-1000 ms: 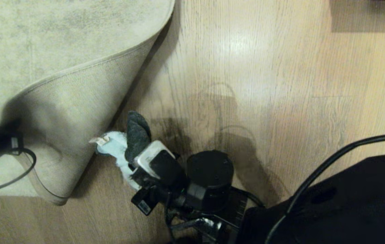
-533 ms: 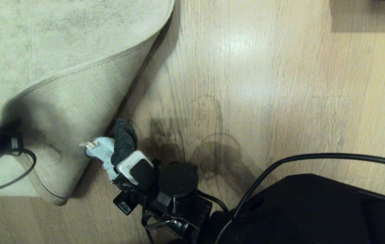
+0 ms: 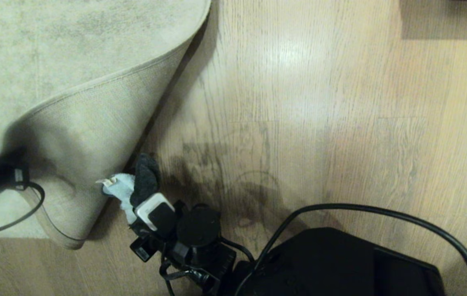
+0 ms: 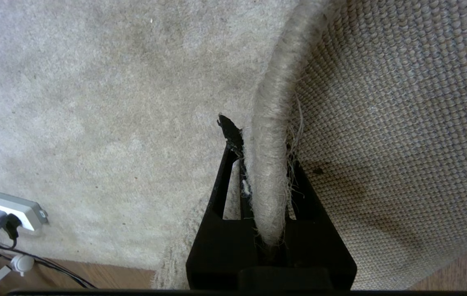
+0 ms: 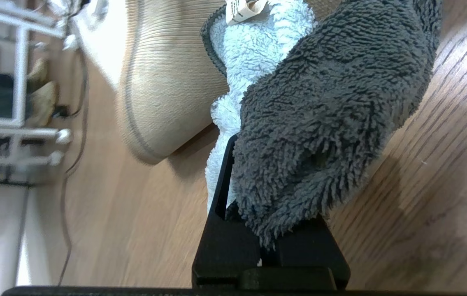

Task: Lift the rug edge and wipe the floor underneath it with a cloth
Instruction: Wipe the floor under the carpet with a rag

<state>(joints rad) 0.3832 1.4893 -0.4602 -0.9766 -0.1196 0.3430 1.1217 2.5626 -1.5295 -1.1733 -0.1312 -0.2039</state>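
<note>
Firmly closed, the left claw [image 4: 264, 164] pinches the rug edge [image 4: 272, 123] between its black fingers, the pale pile on one side of the grip and the tan woven backing on the other. The bound border runs up out of the jaws in a curve. In the head view this arm shows only as a dark shape at the left margin, with the rug edge [image 3: 93, 82] folded back so its backing faces up and the corner curls toward the floor [image 3: 319, 102].

Likewise clamped, the right claw [image 5: 258, 197] has hold of the cloth [image 5: 319, 115], whose dark grey fleece bulges out over the fingers while a pale blue-white part with a small label lies behind it. From the head view the right claw [image 3: 138, 197] sits low on the wood planks just beside the curled rug corner, and the cloth [image 3: 134, 185] lies close against the lifted rug's underside. A dark streaky patch marks the floor next to it.

A white power strip [image 4: 7, 207] with plugs rests on the rug pile.
</note>
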